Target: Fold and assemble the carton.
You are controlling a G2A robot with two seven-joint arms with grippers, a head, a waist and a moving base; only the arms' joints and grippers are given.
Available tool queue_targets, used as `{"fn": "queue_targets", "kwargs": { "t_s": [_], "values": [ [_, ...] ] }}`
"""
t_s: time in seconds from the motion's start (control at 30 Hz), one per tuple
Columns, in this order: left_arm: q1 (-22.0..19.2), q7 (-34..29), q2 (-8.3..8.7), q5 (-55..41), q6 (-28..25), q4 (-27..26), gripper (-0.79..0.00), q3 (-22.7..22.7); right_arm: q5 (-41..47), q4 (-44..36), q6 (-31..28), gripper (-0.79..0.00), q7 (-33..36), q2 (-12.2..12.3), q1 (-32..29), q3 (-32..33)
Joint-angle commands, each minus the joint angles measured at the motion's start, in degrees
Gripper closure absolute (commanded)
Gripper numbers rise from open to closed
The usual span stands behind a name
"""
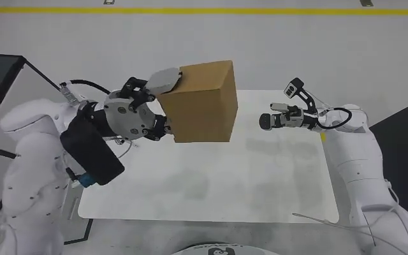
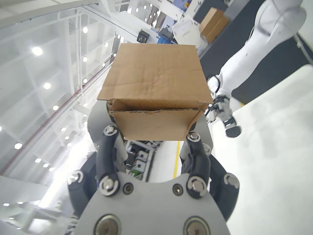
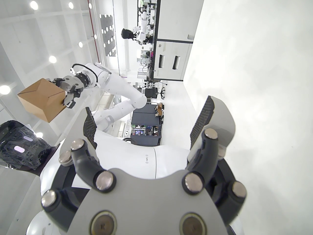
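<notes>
In the left hand [image 1: 167, 104] — the carton [image 1: 203, 102], clear above the table [image 1: 255, 185]

Carton [image 2: 154, 86] between left fingers [image 2: 96, 121] (brown cardboard)

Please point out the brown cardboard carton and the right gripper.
brown cardboard carton [image 1: 201, 115]: top view, middle of its larger visible face.
right gripper [image 3: 148, 106]: right wrist view, midway between its open fingertips.

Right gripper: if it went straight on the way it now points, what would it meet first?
Probably nothing near, not even the carton held in the left gripper, though from above, the right gripper points at its near face across a bare gap. Its wrist view shows the carton off-axis, so it should pass beneath.
</notes>
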Motion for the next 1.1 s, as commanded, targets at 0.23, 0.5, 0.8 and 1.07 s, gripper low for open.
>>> {"fn": "queue_targets", "kwargs": {
  "t_s": [0.23,0.5,0.8,1.07],
  "values": [
    [5.07,2.15,-0.33,-12.57,0.2,4.24,0.0,1.36,0.0,0.0,0.0,-0.785,0.0,0.0,0.0,0.0],
    [6.13,5.99,-0.6,-12.3,1.25,4.94,0.0,2.08,0.0,0.0,0.0,-0.785,0.0,0.0,0.0,0.0],
    [5.87,7.1,-0.82,-12.33,1.78,5.48,0.0,2.76,0.0,0.0,0.0,-0.785,0.0,0.0,0.0,0.0],
    [6.46,7.54,-1.0,-13.86,2.55,5.51,0.0,2.78,0.0,0.0,0.0,-0.785,0.0,0.0,0.0,0.0]
  ]
}}
